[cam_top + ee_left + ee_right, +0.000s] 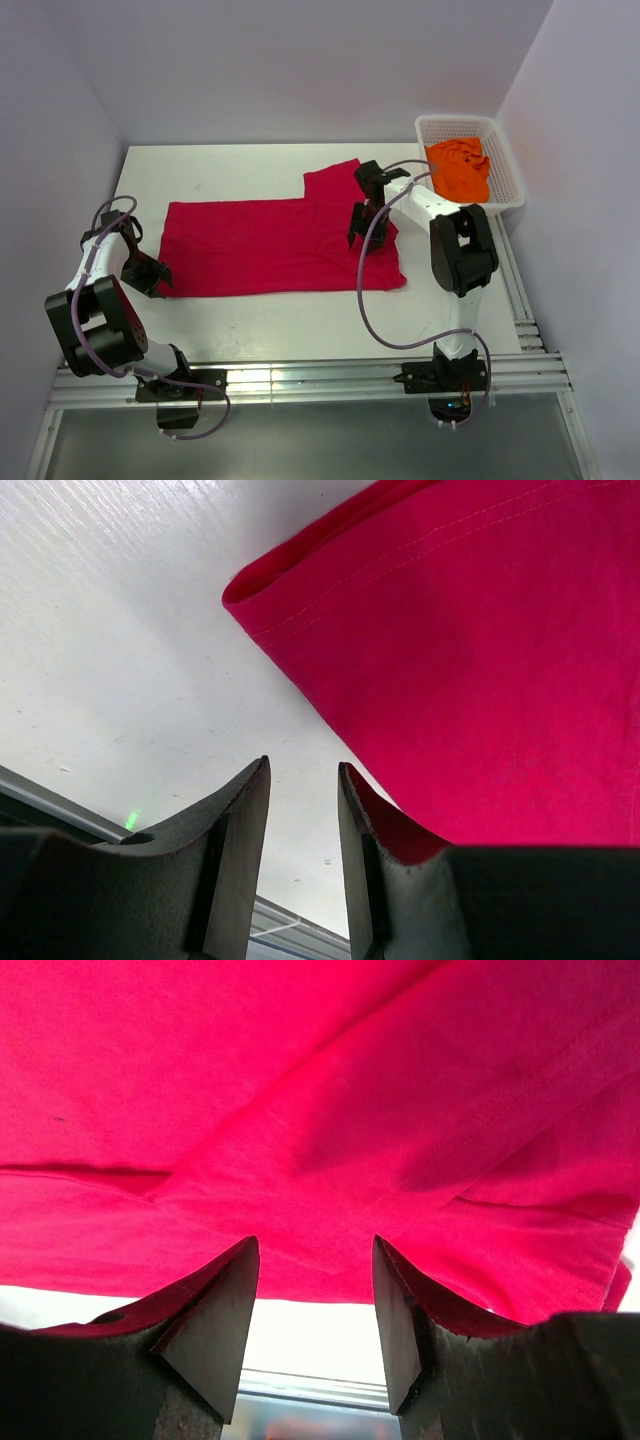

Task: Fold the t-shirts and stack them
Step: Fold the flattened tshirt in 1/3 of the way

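Observation:
The crimson red t-shirt lies spread flat on the white table, with a sleeve pointing to the far side. My left gripper is open and empty at the shirt's near-left corner. In the left wrist view the left gripper is over bare table, with the shirt's hem corner just ahead and to the right. My right gripper is open and empty, low over the shirt's right part. In the right wrist view the right gripper has red cloth ahead of it. The orange t-shirt lies crumpled in the basket.
The white mesh basket stands at the far right corner of the table. An aluminium rail runs along the near edge, between the arm bases. Walls close in the table on the left, back and right.

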You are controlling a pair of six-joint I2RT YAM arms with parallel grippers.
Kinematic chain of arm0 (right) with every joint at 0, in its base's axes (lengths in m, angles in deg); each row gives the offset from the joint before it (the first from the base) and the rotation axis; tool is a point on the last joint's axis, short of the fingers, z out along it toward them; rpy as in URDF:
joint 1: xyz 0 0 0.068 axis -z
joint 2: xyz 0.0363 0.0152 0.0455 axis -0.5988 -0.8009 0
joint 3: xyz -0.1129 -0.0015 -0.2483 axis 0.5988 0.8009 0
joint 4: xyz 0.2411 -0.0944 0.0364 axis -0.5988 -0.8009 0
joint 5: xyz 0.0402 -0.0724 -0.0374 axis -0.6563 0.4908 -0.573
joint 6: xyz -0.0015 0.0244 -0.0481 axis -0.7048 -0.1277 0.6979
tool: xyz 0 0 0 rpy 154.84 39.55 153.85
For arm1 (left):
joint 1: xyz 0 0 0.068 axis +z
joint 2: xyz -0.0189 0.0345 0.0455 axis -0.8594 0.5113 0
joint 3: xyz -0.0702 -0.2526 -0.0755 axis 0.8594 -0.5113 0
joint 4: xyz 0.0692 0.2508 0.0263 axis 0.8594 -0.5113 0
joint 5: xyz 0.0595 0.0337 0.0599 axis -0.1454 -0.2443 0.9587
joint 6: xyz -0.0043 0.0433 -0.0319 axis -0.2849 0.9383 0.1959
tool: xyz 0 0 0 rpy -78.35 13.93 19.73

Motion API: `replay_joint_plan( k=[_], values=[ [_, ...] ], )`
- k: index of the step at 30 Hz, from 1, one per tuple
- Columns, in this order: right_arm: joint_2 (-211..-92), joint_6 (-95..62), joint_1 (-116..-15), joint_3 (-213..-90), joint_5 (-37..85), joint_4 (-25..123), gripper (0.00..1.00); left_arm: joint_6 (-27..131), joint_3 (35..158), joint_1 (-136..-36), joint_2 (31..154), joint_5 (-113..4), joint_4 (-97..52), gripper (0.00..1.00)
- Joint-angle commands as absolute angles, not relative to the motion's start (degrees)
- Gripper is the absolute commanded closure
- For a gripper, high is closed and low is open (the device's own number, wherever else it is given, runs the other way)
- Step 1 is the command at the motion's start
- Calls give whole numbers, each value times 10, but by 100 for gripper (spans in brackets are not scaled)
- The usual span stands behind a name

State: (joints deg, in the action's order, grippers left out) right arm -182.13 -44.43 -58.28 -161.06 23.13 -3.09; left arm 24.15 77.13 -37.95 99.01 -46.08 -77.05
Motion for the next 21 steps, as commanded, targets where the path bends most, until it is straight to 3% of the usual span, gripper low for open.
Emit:
replay_joint_plan(
  k=[1,9,21],
  values=[
    [-1801,-454,-586,-1583,229,-40,44,254,775,-378,991,-450,-762,61],
    [-1790,-464,-595,-1526,213,3,44,257,775,-378,997,-451,-760,61],
    [-1833,-460,-595,-1593,218,-9,44,261,776,-378,994,-450,-762,61]
  ],
)
